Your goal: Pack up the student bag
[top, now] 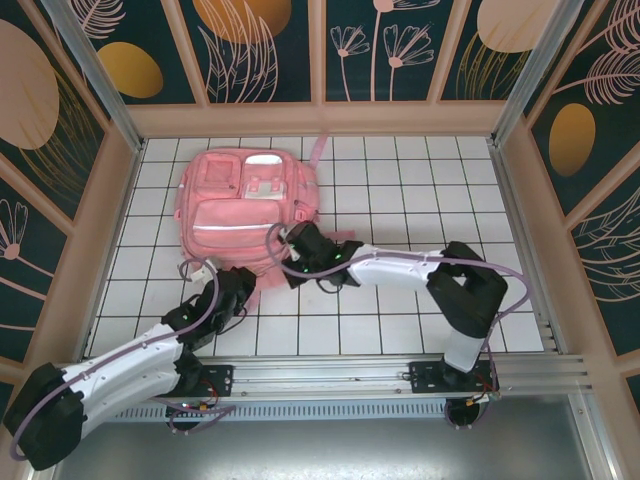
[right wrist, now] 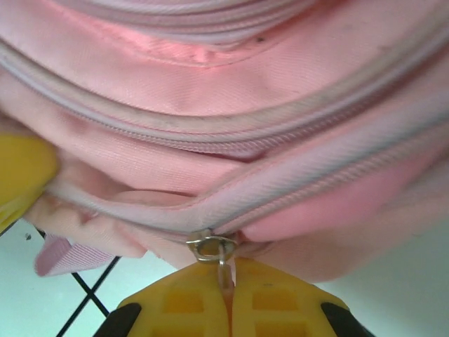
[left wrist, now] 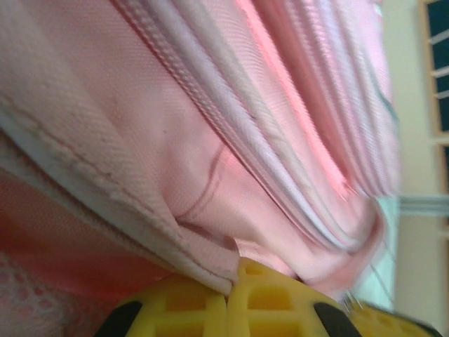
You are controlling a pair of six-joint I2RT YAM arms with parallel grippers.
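The pink student bag (top: 247, 208) lies flat on the white gridded table, front pockets up. My left gripper (top: 240, 283) is at the middle of its near edge; in the left wrist view the yellow jaws are shut on a fold of the bag's pink fabric (left wrist: 210, 270). My right gripper (top: 291, 240) is at the bag's near right edge. In the right wrist view its yellow jaws are shut on the metal zipper pull (right wrist: 223, 267), which hangs from the slider ring (right wrist: 210, 246) on the pale zipper track (right wrist: 295, 175).
A wooden frame with dark floral panels (top: 265, 50) walls the table on three sides. A pink strap (top: 318, 148) trails from the bag's far end. White gridded tabletop (top: 430, 190) extends to the right of the bag.
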